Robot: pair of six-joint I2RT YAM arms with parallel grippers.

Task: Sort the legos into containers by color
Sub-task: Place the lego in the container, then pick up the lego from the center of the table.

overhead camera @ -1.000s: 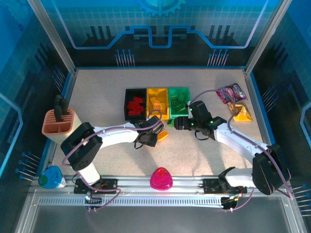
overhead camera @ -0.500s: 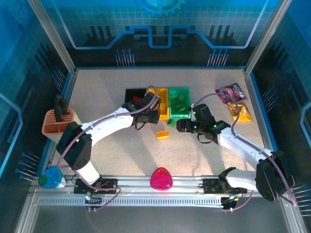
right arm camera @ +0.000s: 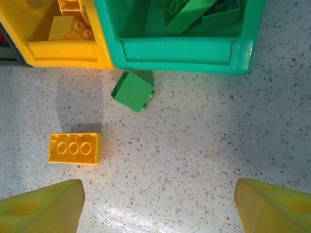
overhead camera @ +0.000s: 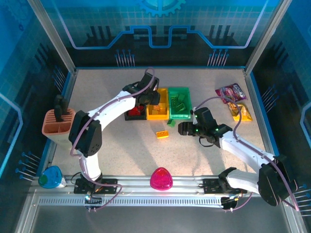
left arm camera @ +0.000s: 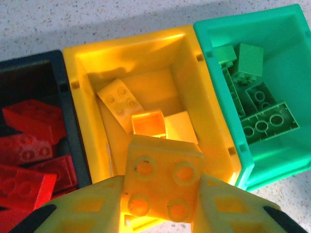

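Our left tool (left arm camera: 160, 204) pinches a yellow lego (left arm camera: 163, 177) right over the yellow bin (left arm camera: 87, 121) so colors match, while our right tool (right arm camera: 158, 204) hangs wide above the loose green lego (right arm camera: 133, 91) on the counter (right arm camera: 204, 145).

On the speckled table (right arm camera: 194, 145) a black plastic bin (left arm camera: 34, 62), yellow plastic bin (right arm camera: 63, 51) and green plastic bin (right arm camera: 180, 51) stand in a row, left to right. A small green plastic brick (right arm camera: 132, 91) lies just before the green bin's left corner, a yellow eight-stud brick (right arm camera: 74, 148) nearer and leftward. The left gripper (left arm camera: 163, 194) holds a yellow four-stud brick (left arm camera: 163, 177) over the yellow bin
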